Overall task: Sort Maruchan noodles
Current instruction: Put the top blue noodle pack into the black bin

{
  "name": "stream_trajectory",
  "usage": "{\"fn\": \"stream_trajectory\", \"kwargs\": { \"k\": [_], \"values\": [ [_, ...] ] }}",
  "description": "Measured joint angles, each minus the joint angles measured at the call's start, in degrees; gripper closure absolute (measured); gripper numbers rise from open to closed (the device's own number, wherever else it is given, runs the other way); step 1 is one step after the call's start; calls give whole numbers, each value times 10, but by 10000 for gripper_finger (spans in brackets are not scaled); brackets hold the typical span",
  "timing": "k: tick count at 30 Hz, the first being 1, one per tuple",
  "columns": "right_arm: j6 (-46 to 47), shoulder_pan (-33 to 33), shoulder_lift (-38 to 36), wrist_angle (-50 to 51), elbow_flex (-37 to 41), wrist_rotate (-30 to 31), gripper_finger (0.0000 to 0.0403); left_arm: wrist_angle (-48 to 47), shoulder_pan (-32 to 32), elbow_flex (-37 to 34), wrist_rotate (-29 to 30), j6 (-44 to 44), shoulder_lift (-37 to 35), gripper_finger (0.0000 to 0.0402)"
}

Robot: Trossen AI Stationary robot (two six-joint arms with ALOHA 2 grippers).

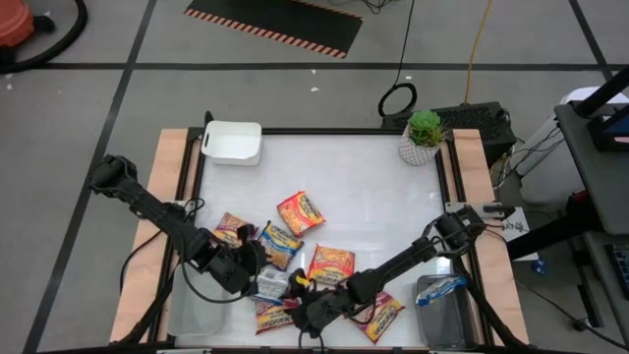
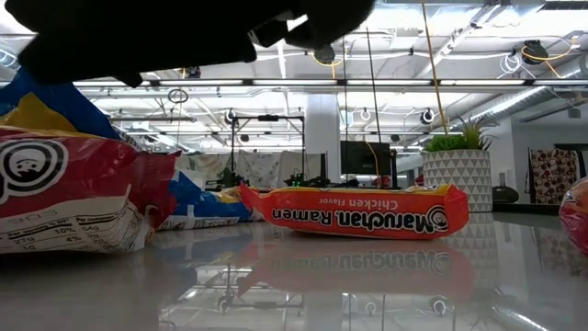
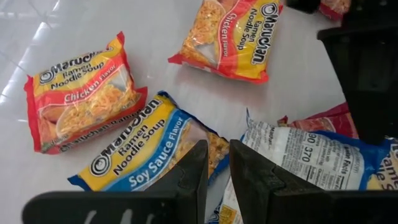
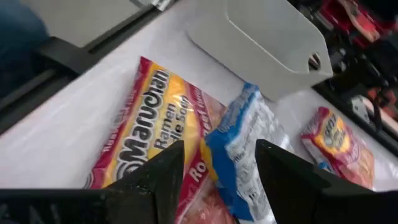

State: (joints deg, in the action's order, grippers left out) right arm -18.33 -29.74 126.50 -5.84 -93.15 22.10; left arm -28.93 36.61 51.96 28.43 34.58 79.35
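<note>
Several Maruchan packets lie flat on the white table (image 1: 373, 187): orange-red ones (image 1: 301, 211) (image 1: 331, 264) (image 1: 228, 228), a blue Soy Sauce one (image 3: 134, 165), and dark red ones (image 1: 378, 317) (image 4: 146, 134). A blue packet (image 4: 239, 155), back side up, lies partly on a dark red one. My right gripper (image 4: 217, 177) is open, one finger on either side of this blue packet's crinkled edge. I cannot tell whether it touches. My left gripper (image 3: 219, 177) hovers beside it, above the two blue packets, its fingers shut to a narrow slit.
A white bin (image 1: 233, 143) stands at the far left corner. A clear bin (image 1: 444, 307) at the near right holds a blue packet (image 1: 440, 288). Another pale bin (image 4: 261, 37) stands at the near left. A potted plant (image 1: 424, 138) stands at the far right.
</note>
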Motion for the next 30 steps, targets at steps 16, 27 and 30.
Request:
{"fn": "stream_trajectory", "kwargs": {
  "k": [16,27,30],
  "values": [
    [-40,1,23,-40,2,-12,248,1,6,0,6,7,0,332],
    [-64,1,42,-92,3,36,263,0,6,0,7,-2,0,332],
    [-56,3,42,-82,3,32,292,0,6,0,7,-2,0,332]
  ]
}}
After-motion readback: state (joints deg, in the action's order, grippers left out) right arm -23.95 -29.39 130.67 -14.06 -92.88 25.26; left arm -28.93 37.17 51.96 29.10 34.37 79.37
